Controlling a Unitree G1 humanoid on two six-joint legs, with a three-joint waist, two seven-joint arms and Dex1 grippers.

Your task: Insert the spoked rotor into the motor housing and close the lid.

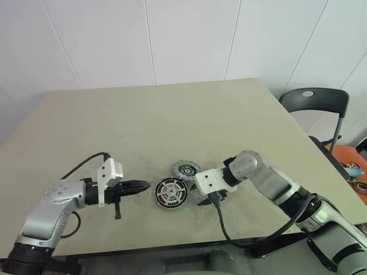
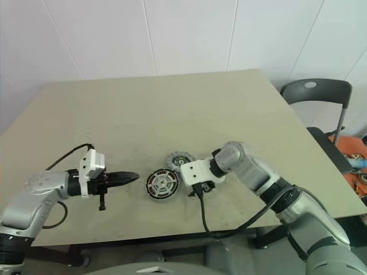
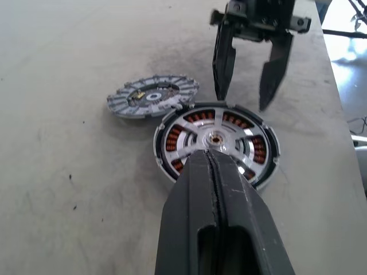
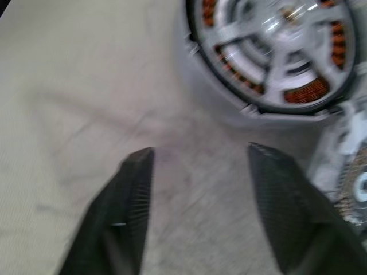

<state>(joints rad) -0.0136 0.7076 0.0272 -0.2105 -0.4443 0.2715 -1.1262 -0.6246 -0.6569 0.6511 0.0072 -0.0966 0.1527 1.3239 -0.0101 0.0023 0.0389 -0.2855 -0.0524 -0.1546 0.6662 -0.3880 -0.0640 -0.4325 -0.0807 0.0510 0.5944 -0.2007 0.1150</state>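
Lying flat near the front-centre of the beige tabletop (image 1: 172, 114) is the spoked rotor (image 1: 171, 193), a round disc with copper-coloured windings between silver spokes inside a dark outer ring, seated within the shiny silver rim of the motor housing (image 3: 269, 172); how deeply it is seated cannot be told. The grey notch-rimmed metal lid (image 1: 186, 169) is seen just beyond it, slightly to the right, with its edge touching or nearly touching the rotor assembly, and one side appears slightly raised.

The left gripper (image 1: 144, 185) is held level to the left of the rotor, its two black fingers pressed together with nothing between them and the tips pointed at the disc, close to its edge. The right gripper (image 3: 246, 86) is angled downward at the right side of the rotor, its black fingers (image 4: 129, 189) spread apart over bare table, nothing pinched; the tips are near the disc rim, and contact cannot be confirmed.

Wide open tabletop is left behind the parts toward the far edge and on both sides. Only a narrow strip is left between the parts and the near table edge. A dark chair (image 1: 315, 106) is stood off the right edge.
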